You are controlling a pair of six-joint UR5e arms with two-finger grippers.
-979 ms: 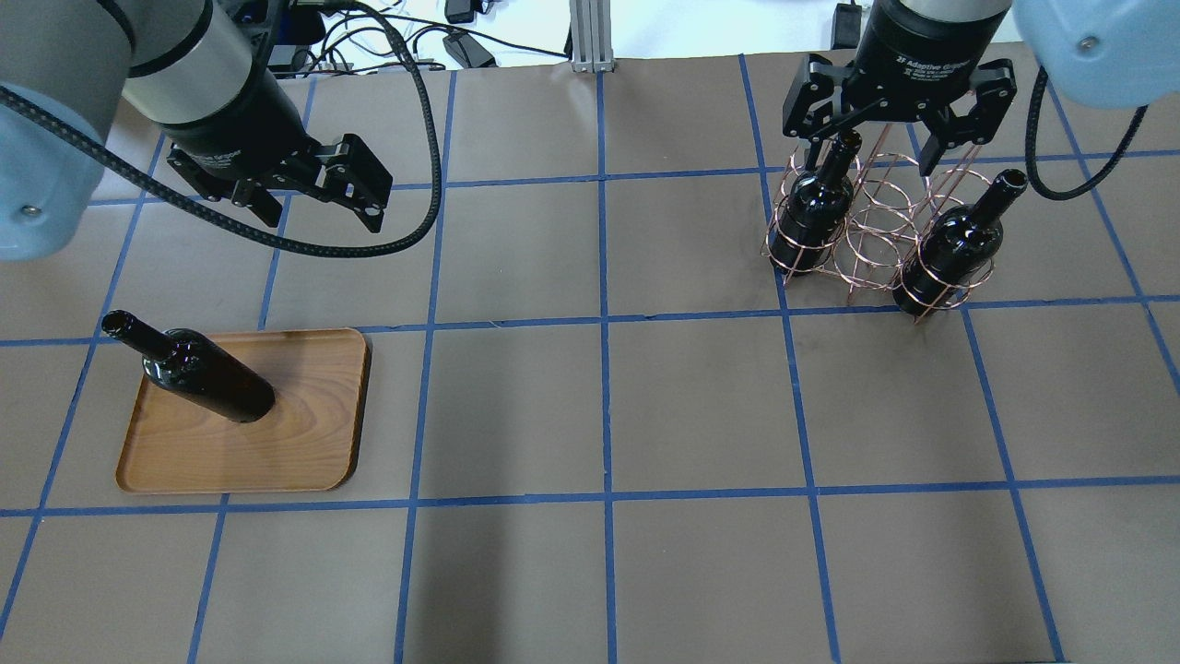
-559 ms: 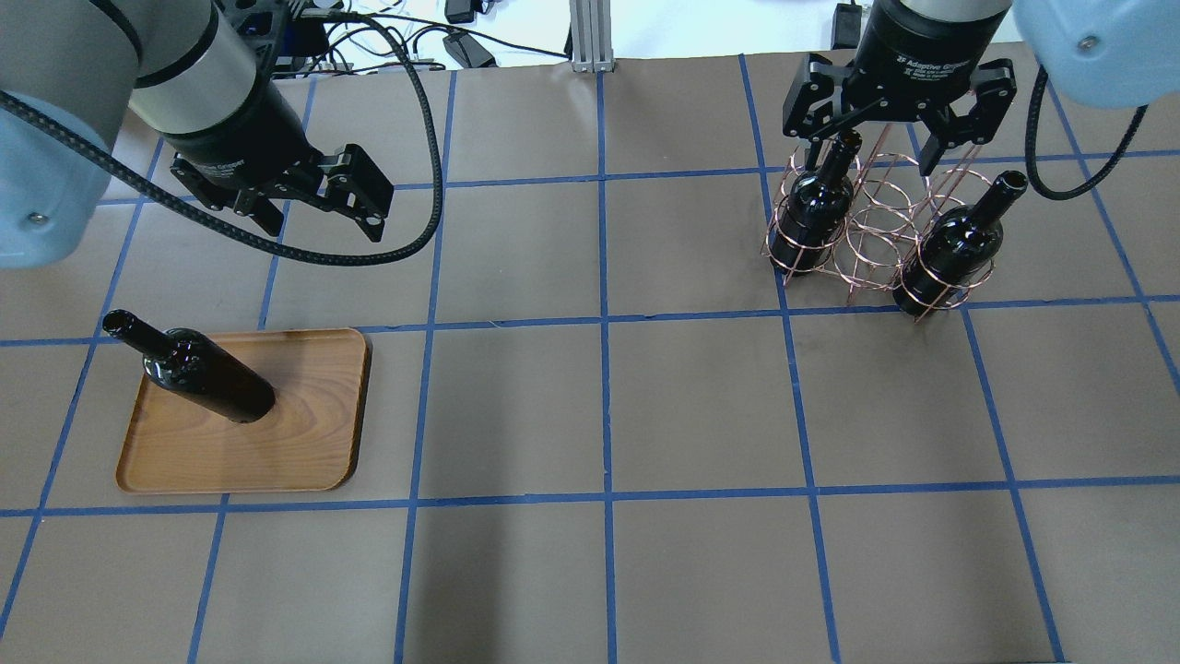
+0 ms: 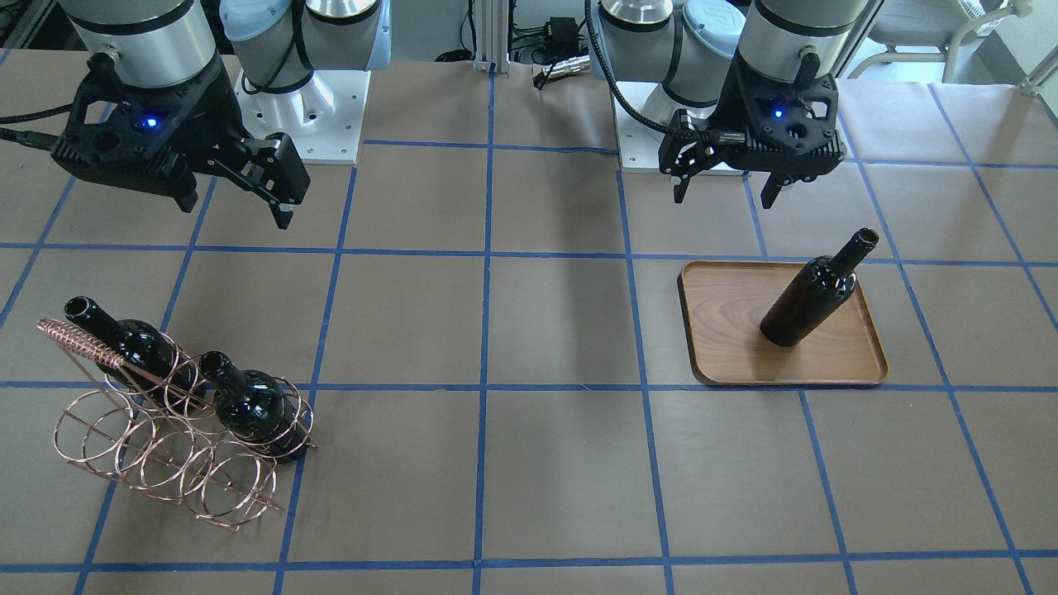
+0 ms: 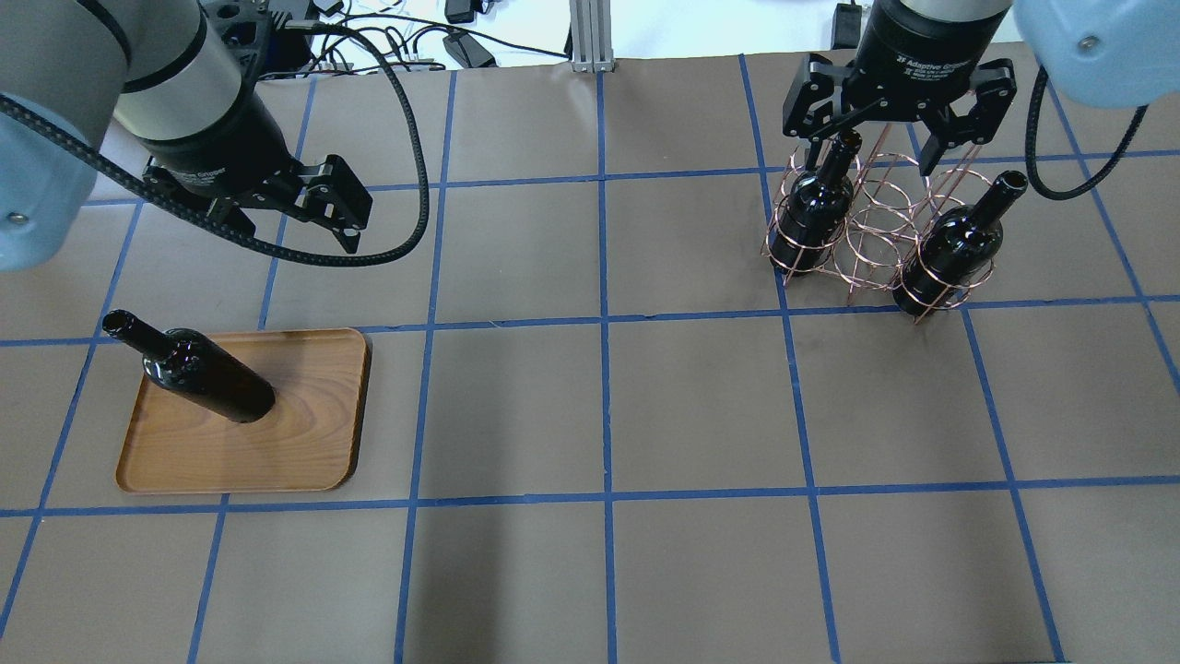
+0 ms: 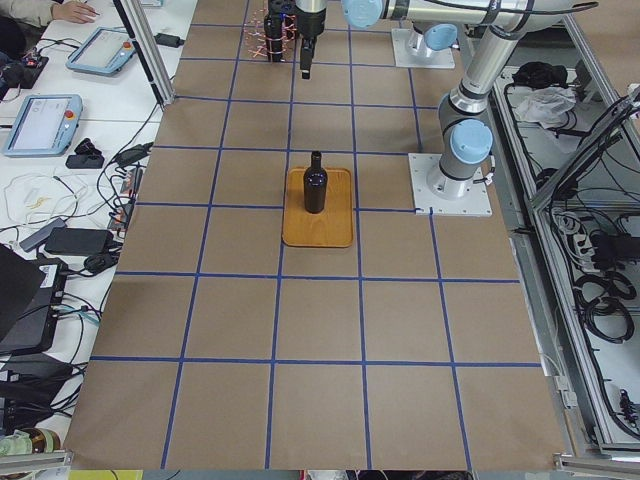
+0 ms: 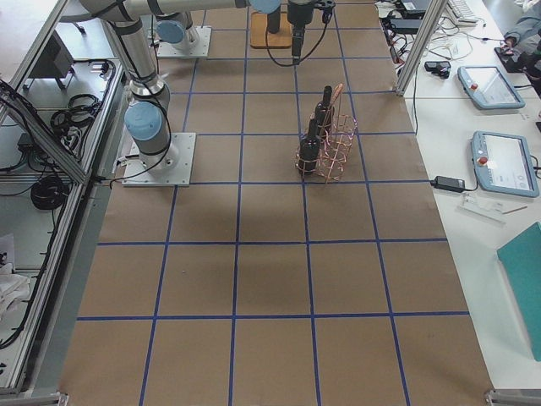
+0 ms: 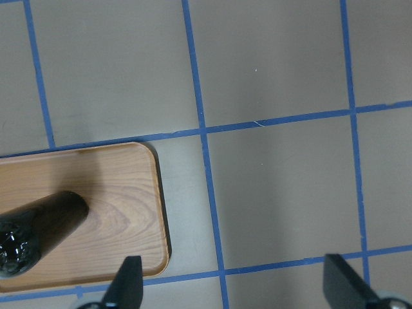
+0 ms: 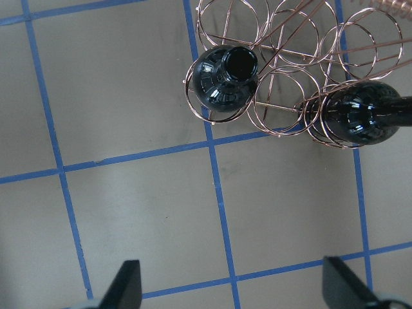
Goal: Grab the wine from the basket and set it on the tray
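One wine bottle point(image 4: 207, 373) stands upright on the wooden tray point(image 4: 304, 443) at the left; both show in the front view, bottle point(image 3: 810, 293) and tray point(image 3: 727, 330). Two more bottles point(image 4: 811, 207) point(image 4: 959, 244) stand in the copper wire basket point(image 4: 871, 240) at the right. My left gripper point(image 4: 290, 221) is open and empty, raised beyond the tray. Its wrist view shows the tray's corner point(image 7: 116, 193) and the bottle's base point(image 7: 32, 232). My right gripper point(image 4: 867, 143) is open and empty, high over the basket's far side. Its wrist view shows both basket bottles point(image 8: 225, 77) point(image 8: 360, 119).
The table point(image 4: 608, 406) is brown paper with a grid of blue tape. Cables and an aluminium post point(image 4: 590, 37) lie past its far edge. Operator desks with tablets point(image 6: 490, 85) stand beyond the table's far side.
My left gripper has drifted a little to the left and toward the tray, still open. The right gripper, the bottles, the basket and the tray have not moved.
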